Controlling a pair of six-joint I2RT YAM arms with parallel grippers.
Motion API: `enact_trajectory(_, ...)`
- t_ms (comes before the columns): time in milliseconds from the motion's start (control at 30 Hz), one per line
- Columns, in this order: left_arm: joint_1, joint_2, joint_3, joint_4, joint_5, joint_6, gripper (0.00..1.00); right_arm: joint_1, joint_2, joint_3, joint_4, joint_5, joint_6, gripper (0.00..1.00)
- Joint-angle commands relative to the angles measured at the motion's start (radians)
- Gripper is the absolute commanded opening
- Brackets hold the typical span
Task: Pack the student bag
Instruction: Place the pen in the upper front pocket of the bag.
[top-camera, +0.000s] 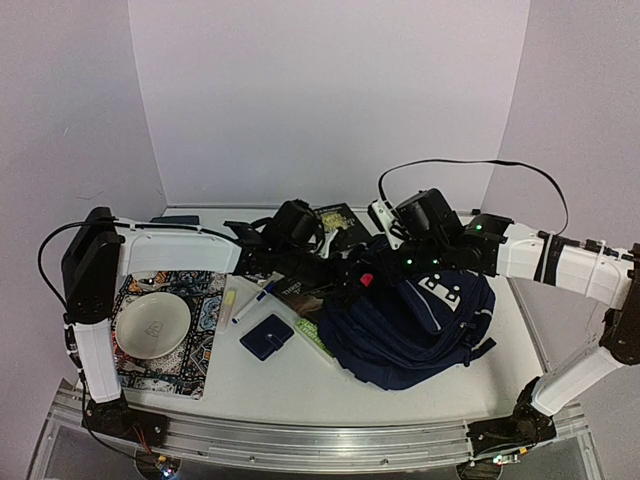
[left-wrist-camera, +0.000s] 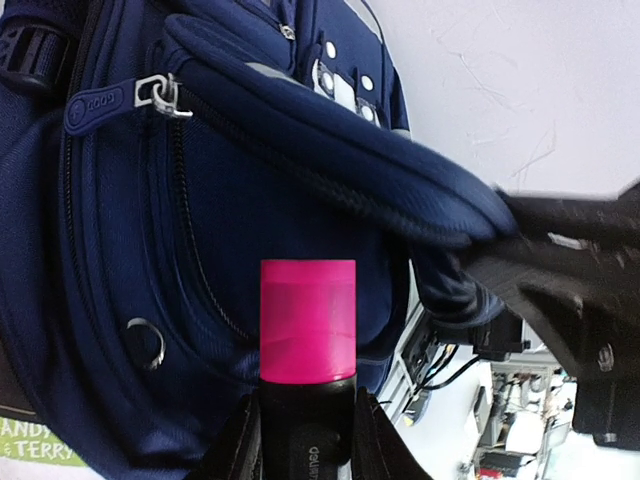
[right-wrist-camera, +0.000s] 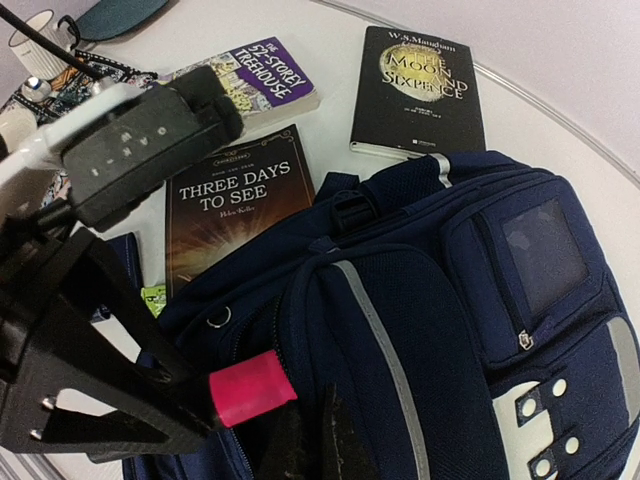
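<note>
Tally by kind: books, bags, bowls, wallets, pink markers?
Books: 3 (Three Days to See, Treehouse, Moon and Sixpence); green printed thing under bag unclear, not counted
Bag: 1
Bowl: 1
Wallet: 1
Pink marker: 1
Total: 7

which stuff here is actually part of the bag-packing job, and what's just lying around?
Job: student bag, held at its opening by right end effector; pink-capped marker in left end effector. Probably also to pack: Three Days to See, Moon and Sixpence, 52-Storey Treehouse, wallet, pen.
Lying about, likely: bowl, patterned mat.
</note>
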Motion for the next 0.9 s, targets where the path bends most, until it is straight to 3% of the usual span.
enact_trajectory(0,-0.002,0.037,0.037,0.159,-0.004,-0.107,0.0,0.002,-0.01,0.051,0.137,-0.038,0.089,0.0)
enact_trajectory(200,-0.002,0.07,0.026,0.327,-0.107,-0.241,0.0,0.003,-0.032,0.039,0.16,-0.039,0.155,0.0)
enact_trajectory(367,-0.003,0.116,0.068,0.345,-0.17,-0.303,0.05,0.003,-0.035,0.037,0.167,-0.036,0.179,0.0)
enact_trajectory(567,-0.015,0.138,0.105,0.352,-0.161,-0.311,0.32,0.003,-0.03,0.035,0.179,-0.029,0.19,0.0)
enact_trajectory(867,-0.017,0.108,0.08,0.355,-0.139,-0.29,0.47,0.003,-0.017,0.032,0.186,-0.026,0.198,0.0)
